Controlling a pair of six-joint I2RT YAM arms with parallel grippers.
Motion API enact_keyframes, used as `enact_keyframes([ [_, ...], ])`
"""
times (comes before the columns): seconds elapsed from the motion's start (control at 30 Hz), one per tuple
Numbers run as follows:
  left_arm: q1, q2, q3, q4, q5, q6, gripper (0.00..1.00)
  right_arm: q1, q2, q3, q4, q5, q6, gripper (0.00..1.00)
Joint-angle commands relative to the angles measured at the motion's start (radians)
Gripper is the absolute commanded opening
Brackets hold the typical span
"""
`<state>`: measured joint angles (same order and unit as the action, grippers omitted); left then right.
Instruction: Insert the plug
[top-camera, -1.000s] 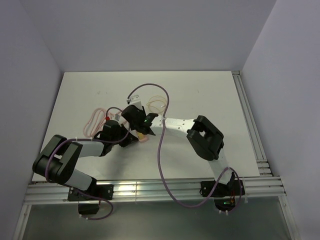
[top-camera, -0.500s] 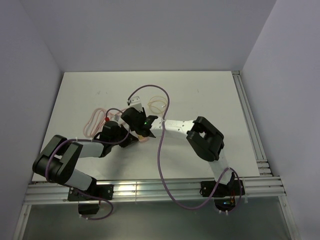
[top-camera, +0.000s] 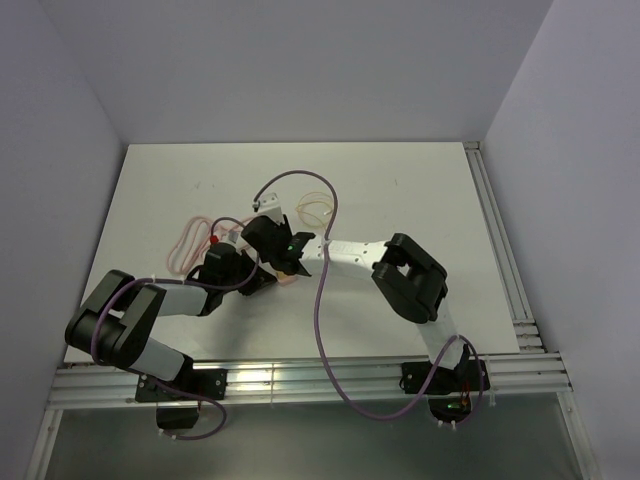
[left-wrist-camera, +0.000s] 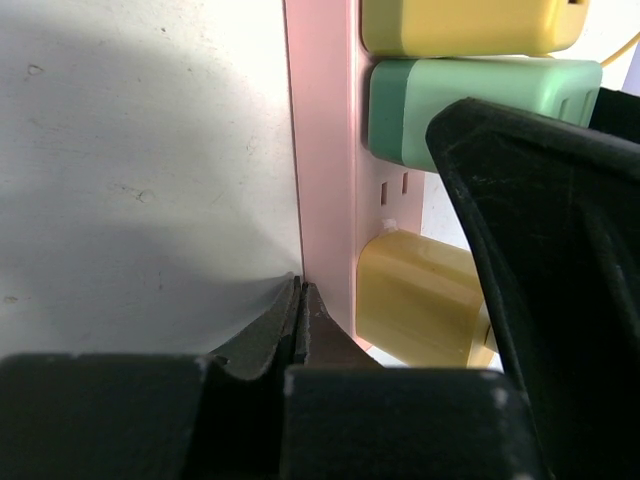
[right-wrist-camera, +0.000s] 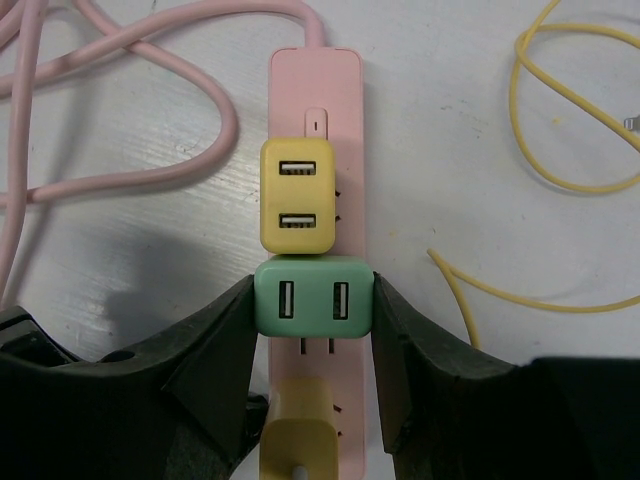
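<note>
Right gripper (right-wrist-camera: 312, 318) is grasping the green plug (right-wrist-camera: 312, 290), which is sitting on the pink strip (right-wrist-camera: 315, 90) at frame centre, below a yellow plug (right-wrist-camera: 298, 195). Left gripper (left-wrist-camera: 300, 300), clenched, is touching the strip's edge.

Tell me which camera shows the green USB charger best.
Right wrist view: the green USB charger faces the camera, both ports visible, clamped by the right gripper on the pink power strip. Left wrist shows its side, partly blocked. Top view: hidden under arms.
</note>
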<state>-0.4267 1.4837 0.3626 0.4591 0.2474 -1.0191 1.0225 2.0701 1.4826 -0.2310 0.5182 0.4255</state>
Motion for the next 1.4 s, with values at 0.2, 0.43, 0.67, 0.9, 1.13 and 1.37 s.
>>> enact_keyframes([
  [0.2, 0.000, -0.019, -0.017, 0.039, 0.027, -0.007, 0.01, 0.014, 0.128, -0.176, -0.217, -0.190, 0.028, 0.00],
  [0.43, 0.000, -0.014, -0.014, 0.044, 0.032, -0.010, 0.01, 0.024, 0.151, -0.186, -0.231, -0.208, 0.033, 0.00],
  [0.67, 0.000, -0.033, -0.014, 0.027, 0.023, -0.007, 0.01, 0.024, 0.202, -0.145, -0.271, -0.204, 0.013, 0.00],
  [0.9, 0.000, -0.033, -0.017, 0.029, 0.021, -0.003, 0.01, 0.022, 0.159, -0.128, -0.272, -0.181, 0.015, 0.00],
  [1.13, 0.000, -0.115, -0.045, 0.026, 0.021, 0.037, 0.27, 0.014, 0.111, -0.076, -0.301, -0.135, 0.050, 0.00],
  [1.37, 0.002, -0.302, -0.065, -0.100, -0.051, 0.082, 0.47, -0.004, 0.067, -0.097, -0.260, -0.161, 0.047, 0.17],
])
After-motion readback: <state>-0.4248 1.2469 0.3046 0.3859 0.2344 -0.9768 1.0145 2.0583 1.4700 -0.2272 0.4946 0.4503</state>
